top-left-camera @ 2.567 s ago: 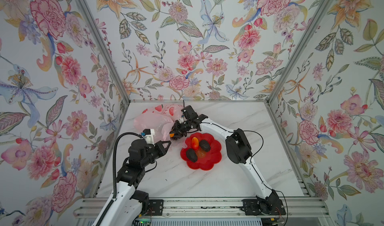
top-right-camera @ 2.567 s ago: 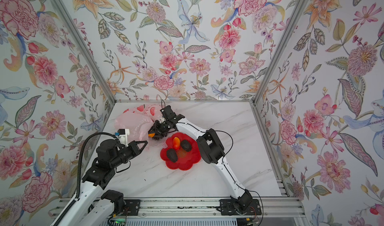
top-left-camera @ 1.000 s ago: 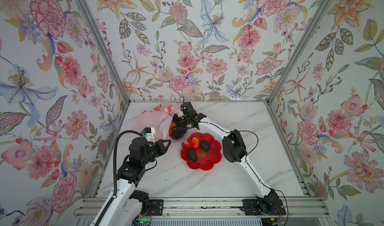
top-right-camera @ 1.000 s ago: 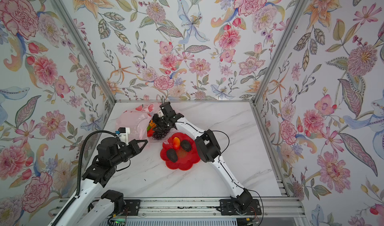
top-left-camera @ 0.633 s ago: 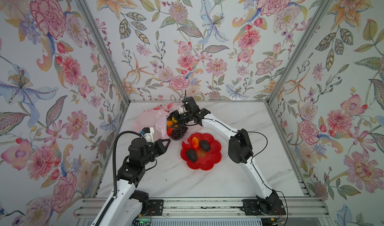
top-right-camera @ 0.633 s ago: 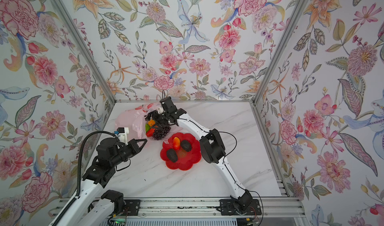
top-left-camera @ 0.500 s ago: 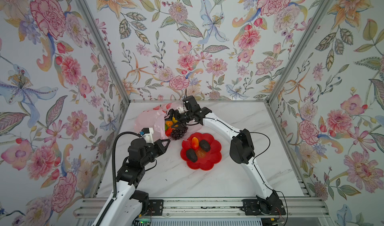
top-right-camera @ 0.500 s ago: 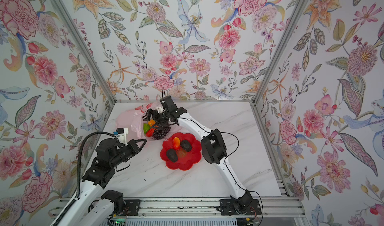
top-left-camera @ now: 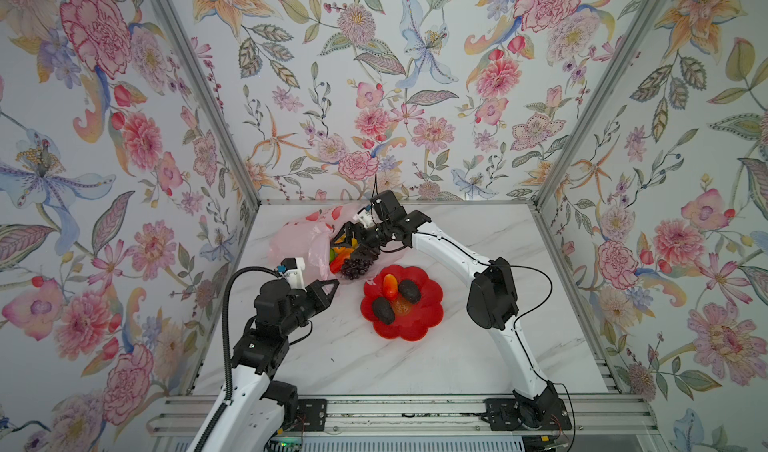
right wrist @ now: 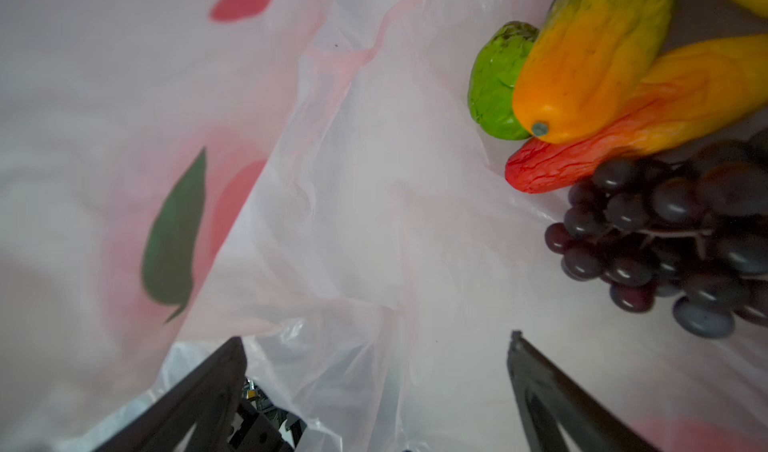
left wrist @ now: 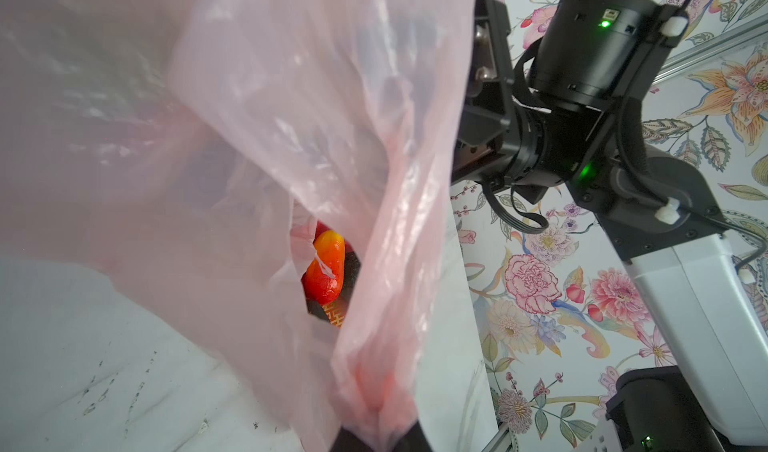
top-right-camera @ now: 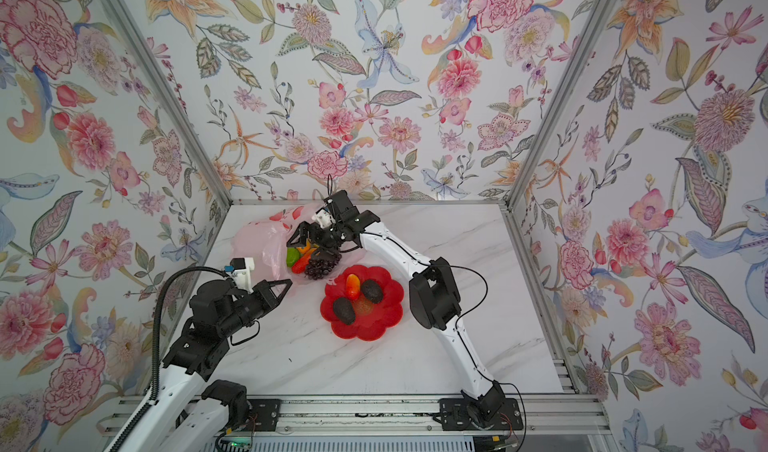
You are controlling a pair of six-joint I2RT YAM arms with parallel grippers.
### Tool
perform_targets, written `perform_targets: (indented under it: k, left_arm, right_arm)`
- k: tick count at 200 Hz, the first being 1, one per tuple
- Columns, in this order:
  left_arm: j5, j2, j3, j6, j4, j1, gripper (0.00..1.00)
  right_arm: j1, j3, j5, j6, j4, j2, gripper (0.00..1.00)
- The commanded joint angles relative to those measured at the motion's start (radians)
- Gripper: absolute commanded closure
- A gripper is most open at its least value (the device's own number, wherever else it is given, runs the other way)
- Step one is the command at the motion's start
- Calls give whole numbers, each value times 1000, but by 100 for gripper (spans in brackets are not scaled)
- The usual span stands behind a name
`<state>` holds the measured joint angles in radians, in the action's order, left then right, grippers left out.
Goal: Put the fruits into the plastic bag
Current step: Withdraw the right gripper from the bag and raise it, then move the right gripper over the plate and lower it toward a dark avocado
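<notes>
Marble tabletop (top-left-camera: 374, 366), in both top views: plastic bag (top-left-camera: 299, 237) was noted rear-left, grape bunch (top-left-camera: 356, 267) in its mouth; mango (top-left-camera: 389, 285) and avocados (top-left-camera: 409, 291) on red plate (top-left-camera: 428, 325). Left wrist: left gripper (left wrist: 376, 433) was clenched on plastic bag. Right wrist: right gripper (right wrist: 376, 337) was spread inside bag.

Both top views look down from high above the near edge of the table (top-left-camera: 415, 366) toward the far wall, and they share almost the whole scene, both arms included. The left wrist camera sits very close behind the plastic bag (left wrist: 291, 138), facing right and far toward the right arm (left wrist: 685, 304). The right wrist camera looks closely into the bag at the grape bunch (right wrist: 665, 237), which both top views also show.
</notes>
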<state>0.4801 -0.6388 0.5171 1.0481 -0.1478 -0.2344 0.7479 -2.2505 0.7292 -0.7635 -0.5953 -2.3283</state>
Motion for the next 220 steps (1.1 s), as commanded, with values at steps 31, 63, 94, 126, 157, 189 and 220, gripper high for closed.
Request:
perform_targets:
  k: [31,63,94,126,157,189,220]
  left_arm:
    - [-17,43,-12,-3,-55,18,100]
    - [-11,44,-12,-3,-55,21,100]
    - [-6,35,-10,-8,-50,23,100]
    - [-2,31,-15,-9,-47,22,100]
    - [-2,27,-24,-6,-39,24,100]
    - [3,13,-33,-3,-17,23,100]
    - [6,4,-43,-3,1,24,100]
  right_arm:
    - [14,35,-276,329,-214,228,1]
    - [42,283,-474,511,-90,425,1]
    - [-24,486,-523,453,-24,563,1]
    - [-94,679,-536,443,21,692,1]
    - [-189,792,-551,430,-49,787,1]
    - [-237,864,-585,454,-153,854,1]
    - [-228,865,-600,523,-276,849,1]
